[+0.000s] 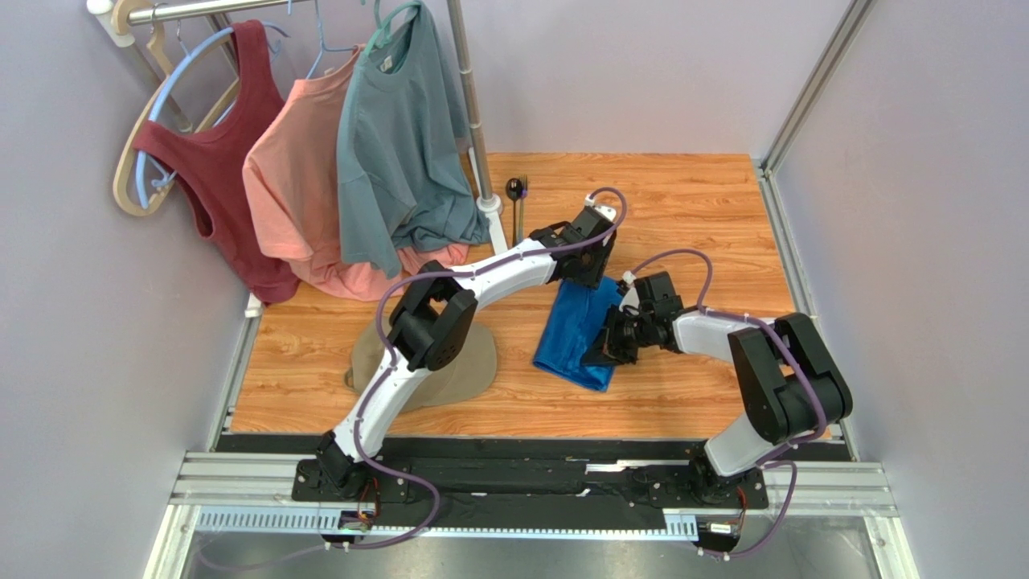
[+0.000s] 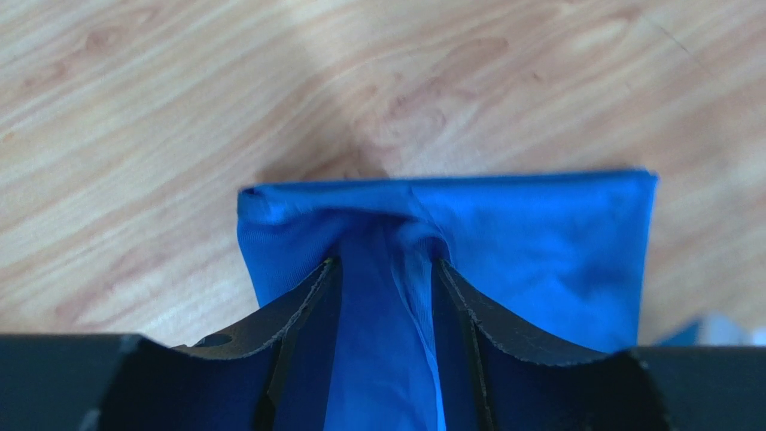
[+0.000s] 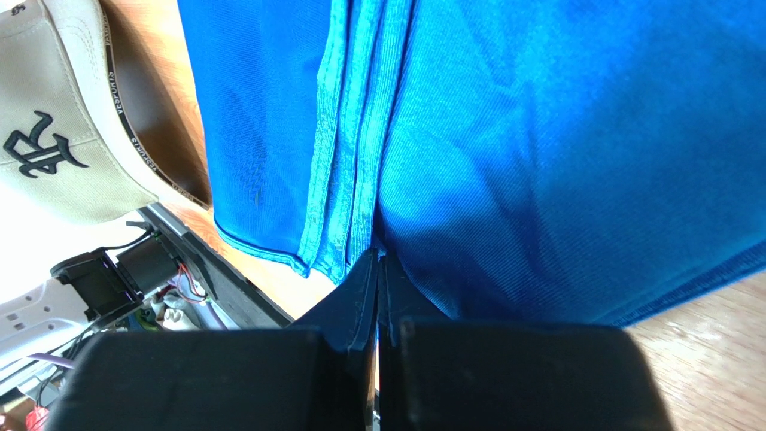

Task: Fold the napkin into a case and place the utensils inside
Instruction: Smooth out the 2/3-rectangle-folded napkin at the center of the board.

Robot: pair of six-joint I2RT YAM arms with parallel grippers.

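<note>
Here, the bright royal-blue thin cloth napkin (image 1: 575, 340) lies folded on the wooden table (image 1: 689, 205), its long axis running away from my bases. My left pincer (image 2: 385, 274) stands at its far short edge, jaws apart astride a raised ridge of cloth. My right pincer (image 3: 378, 262), jaws together, presses at the near short edge; whether it nips a layer, I cannot tell.

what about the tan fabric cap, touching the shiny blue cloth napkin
Apart. Top view shows bare wooden table between the cap and the napkin.
</note>
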